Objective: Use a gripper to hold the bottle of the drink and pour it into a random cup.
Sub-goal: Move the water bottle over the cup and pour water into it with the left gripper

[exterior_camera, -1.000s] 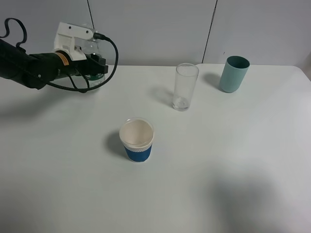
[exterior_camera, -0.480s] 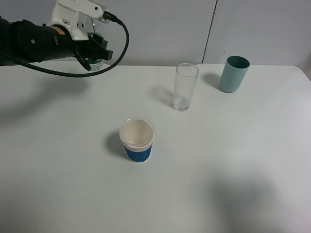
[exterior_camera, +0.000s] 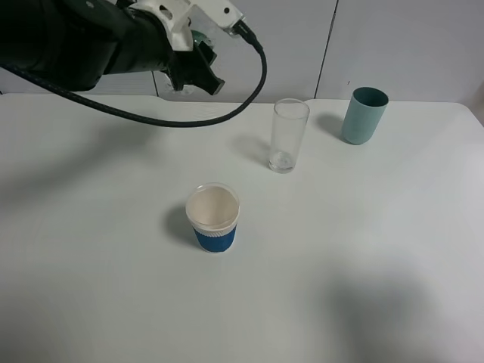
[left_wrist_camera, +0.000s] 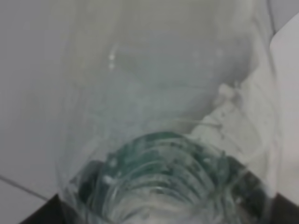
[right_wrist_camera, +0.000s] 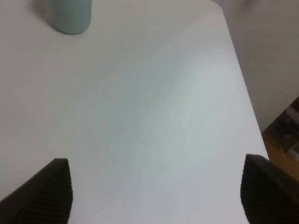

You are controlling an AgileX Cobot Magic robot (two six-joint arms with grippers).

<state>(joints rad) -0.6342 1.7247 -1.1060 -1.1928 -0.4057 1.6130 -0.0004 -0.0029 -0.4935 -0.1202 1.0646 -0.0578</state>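
bottle of the drink (left_wrist_camera: 168,116), a small clear plastic one with a green label, is up in the air at the far left of the white table (exterior_camera: 363,249), pinched in the left pincer (exterior_camera: 195,66). in the high view only a sliver of its green shows behind the black fingers, so i cannot tell whether its long axis is upright or tilted. the left wrist view looks along its body, the clear wall filling the picture, and does not show how much drink is inside.

the tall clear drinking glass (exterior_camera: 288,136) stands upright to the right of that pincer and nearer the camera, well apart from it and lower. the move ahead, as i judge it, is a carry rightward and down until the neck sits above the glass rim, then a tip toward it. the left arm is the nearer one and already has the load.

the right pincer (right_wrist_camera: 159,186) has its fingers spread wide over bare table, gripping nothing.

the glass looks empty. the short white paper cup with a blue sleeve (exterior_camera: 213,218), nearer the camera, is empty and white inside. the teal tumbler (exterior_camera: 364,115), right of the glass, hides its bottom.
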